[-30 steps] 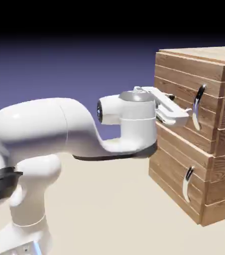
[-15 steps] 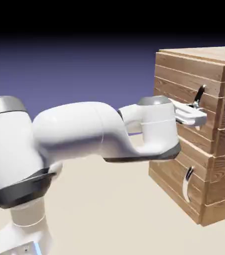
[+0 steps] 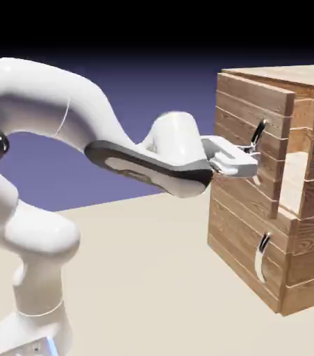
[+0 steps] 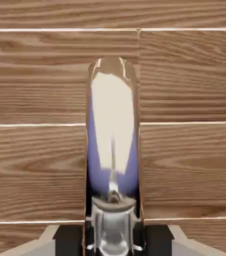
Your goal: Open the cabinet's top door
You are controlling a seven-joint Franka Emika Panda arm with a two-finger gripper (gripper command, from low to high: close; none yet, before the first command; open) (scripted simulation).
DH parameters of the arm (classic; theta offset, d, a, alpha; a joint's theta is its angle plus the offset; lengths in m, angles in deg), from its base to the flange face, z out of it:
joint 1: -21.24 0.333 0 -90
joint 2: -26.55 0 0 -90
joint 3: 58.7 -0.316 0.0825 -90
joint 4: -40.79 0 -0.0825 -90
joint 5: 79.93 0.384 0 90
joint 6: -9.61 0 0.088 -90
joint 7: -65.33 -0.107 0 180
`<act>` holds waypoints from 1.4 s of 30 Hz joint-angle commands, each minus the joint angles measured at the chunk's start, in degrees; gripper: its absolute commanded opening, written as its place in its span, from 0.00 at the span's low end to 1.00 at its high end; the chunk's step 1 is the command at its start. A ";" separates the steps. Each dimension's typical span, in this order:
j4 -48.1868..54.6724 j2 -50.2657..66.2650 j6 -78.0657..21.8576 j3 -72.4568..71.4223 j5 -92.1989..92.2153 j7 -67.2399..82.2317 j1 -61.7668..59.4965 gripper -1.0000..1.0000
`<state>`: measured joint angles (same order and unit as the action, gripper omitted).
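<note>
Your gripper [image 3: 249, 158] is clamped on the long curved silver handle [image 3: 258, 133] of the top door [image 3: 250, 149], reaching in level from the left of the exterior view. Through the hand view, that handle [image 4: 113, 130] fills the middle of the picture as a tall, shiny strip between the two grey fingertips [image 4: 60, 239] at the bottom edge, with horizontal wood planks of the top door [image 4: 190, 85] behind it on both sides. Outside the hand, you see the top door pulled a little way out from the cabinet [image 3: 306, 250]: its front face stands proud of the cabinet body, and a pale gap shows along its right edge and behind it. Below it, the lower panel [image 3: 246, 243] sits flush and closed, its smaller silver handle [image 3: 261, 254] untouched and well below your gripper. Behind the gripper, the white arm [image 3: 83, 132] arches up from the lower left, bends at a high elbow, and comes down toward the cabinet. All of this rests on a beige table [image 3: 139, 278].
</note>
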<state>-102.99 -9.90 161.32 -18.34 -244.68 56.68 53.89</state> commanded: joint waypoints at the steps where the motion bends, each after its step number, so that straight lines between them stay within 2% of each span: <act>1: -1.08 -0.26 -0.50 -2.08 1.75 0.60 -2.02 0.00; 8: -3.16 1.86 0.17 -16.29 3.55 -6.12 -16.37 0.00; 19: -14.79 -9.05 -7.00 -32.02 30.95 10.58 -26.25 0.00; 31: -22.22 -18.59 -19.12 -48.14 60.84 24.41 -26.77 0.00; 42: -20.28 -18.02 -39.32 -66.50 88.25 30.86 -21.99 0.00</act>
<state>-123.26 -27.93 121.94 -84.82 -156.40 87.57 31.89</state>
